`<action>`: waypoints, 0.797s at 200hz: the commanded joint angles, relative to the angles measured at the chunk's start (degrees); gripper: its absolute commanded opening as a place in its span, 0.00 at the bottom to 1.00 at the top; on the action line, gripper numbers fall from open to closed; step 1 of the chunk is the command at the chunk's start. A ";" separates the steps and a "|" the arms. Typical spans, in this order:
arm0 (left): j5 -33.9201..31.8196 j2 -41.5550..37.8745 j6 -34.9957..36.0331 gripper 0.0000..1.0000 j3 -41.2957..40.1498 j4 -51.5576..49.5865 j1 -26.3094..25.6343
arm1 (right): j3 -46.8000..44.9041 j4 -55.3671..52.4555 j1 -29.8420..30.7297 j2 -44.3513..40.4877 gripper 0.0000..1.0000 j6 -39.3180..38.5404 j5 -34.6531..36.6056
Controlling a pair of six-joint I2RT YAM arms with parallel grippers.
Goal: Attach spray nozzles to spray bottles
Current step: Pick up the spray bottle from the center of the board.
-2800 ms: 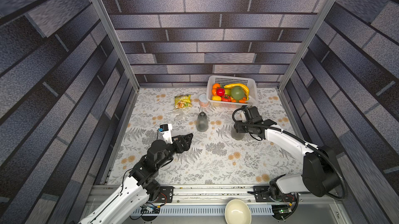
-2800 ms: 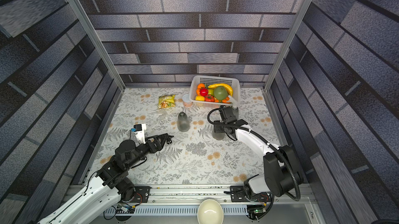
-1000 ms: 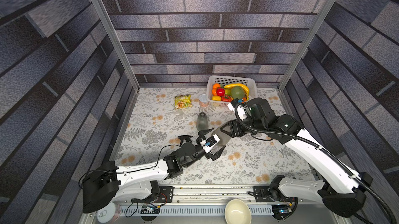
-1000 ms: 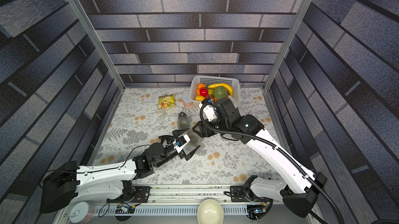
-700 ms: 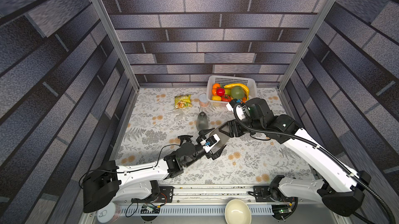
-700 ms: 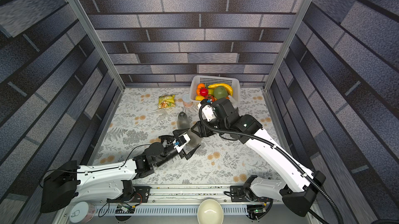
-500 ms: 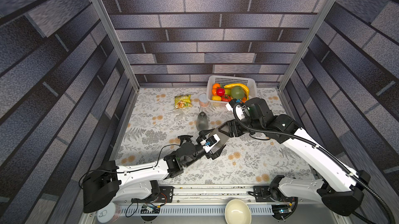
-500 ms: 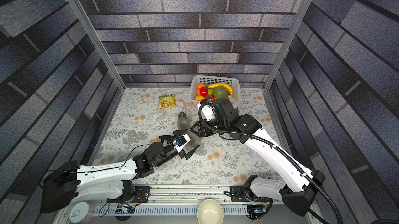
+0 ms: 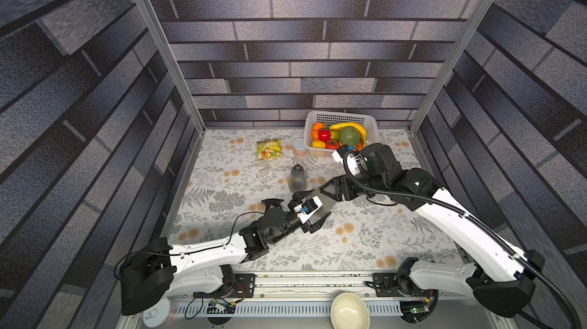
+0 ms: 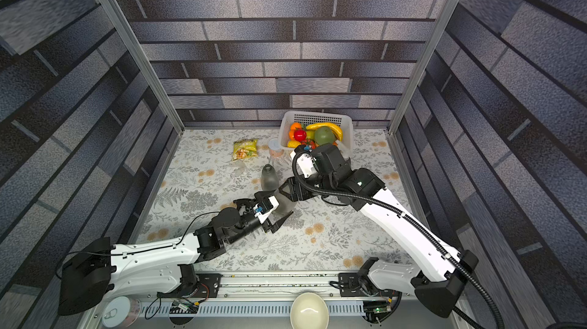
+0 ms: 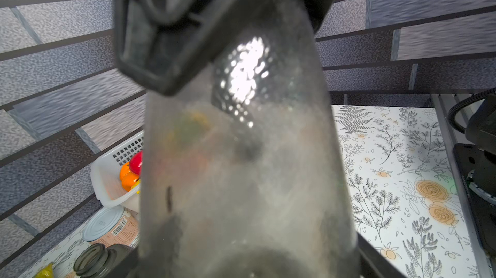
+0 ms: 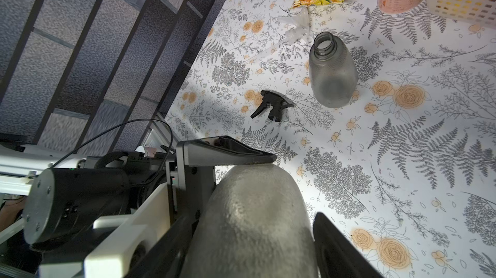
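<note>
A smoky-grey spray bottle (image 9: 324,204) (image 10: 286,204) hangs tilted above the mid-table between both arms. My left gripper (image 9: 313,208) (image 10: 274,206) (image 11: 247,263) is shut on its wide base. My right gripper (image 9: 320,197) (image 12: 255,223) still straddles the bottle (image 12: 255,209), open, with a sliver of table showing beside one finger (image 12: 338,247). Another spray bottle (image 9: 298,178) (image 12: 331,75) stands uncapped farther back. A black spray nozzle (image 12: 271,105) lies on the cloth near it. A clear spray nozzle (image 12: 298,26) lies by the snack bag.
A white fruit basket (image 9: 341,118) sits at the back right, with a pinkish tin can (image 9: 299,148) and a yellow snack bag (image 9: 269,149) to its left. A cream bowl (image 9: 349,311) and a can lid (image 9: 155,314) rest on the front rail.
The left jaws have closed in on the bottle's base. The right jaws have widened off the bottle. Both arms otherwise stay where they met.
</note>
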 commanded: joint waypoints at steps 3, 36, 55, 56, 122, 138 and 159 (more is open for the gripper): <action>-2.07 -2.40 -3.56 0.80 -0.69 3.03 1.52 | 0.28 2.24 0.52 -2.84 0.78 0.71 1.36; -4.00 -8.35 -11.60 0.81 -4.27 2.88 6.48 | 1.24 6.10 0.57 -7.86 0.81 2.07 4.77; -6.78 -14.33 -13.14 0.81 -5.14 -1.89 7.75 | -0.60 7.12 0.57 -9.79 0.81 2.43 8.46; -7.01 -14.65 -13.14 0.81 -5.22 -2.17 7.81 | -0.60 7.12 0.57 -9.79 0.81 2.43 8.46; -9.42 -38.86 -24.10 0.77 -0.01 -30.71 13.35 | -21.30 24.14 5.80 0.19 0.35 21.67 13.88; -9.68 -40.39 -24.12 0.76 2.36 -35.78 13.48 | -20.42 27.15 9.03 6.26 0.39 22.14 15.10; -8.71 -41.17 -23.73 0.77 3.94 -37.86 13.36 | -14.47 26.11 12.13 18.03 0.48 20.37 13.17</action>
